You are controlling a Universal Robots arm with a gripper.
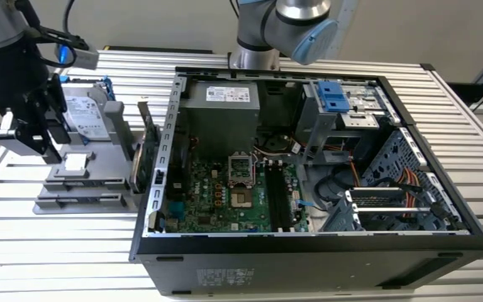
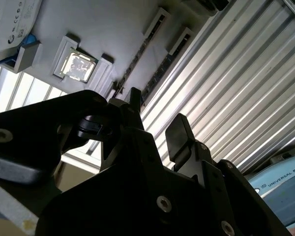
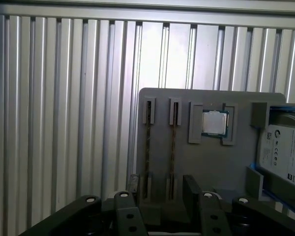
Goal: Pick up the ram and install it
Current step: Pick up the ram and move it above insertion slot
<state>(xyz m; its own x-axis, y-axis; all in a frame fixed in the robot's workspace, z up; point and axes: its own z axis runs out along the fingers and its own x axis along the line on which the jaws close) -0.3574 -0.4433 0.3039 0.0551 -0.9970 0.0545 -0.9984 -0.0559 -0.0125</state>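
Two thin, long ram sticks (image 3: 147, 147), edge-on, dark with brownish flecks, stand in slots of a grey plastic holder tray (image 3: 211, 167) on the ribbed metal counter (image 3: 64, 98). The black hand (image 3: 162, 183) hovers just above them, spread wide and empty, at the upper left of the exterior view.

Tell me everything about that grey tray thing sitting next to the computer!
The grey tray is a flat, matte slab that looks like plastic. It lies on the ribbed metal table beside the open computer case. Raised blocks on it form slots and pockets. Two long narrow slots hold thin ram sticks on edge, a square pocket holds a shiny processor chip, and a hard drive sits at one end. The open gripper hovers above the ram slots.
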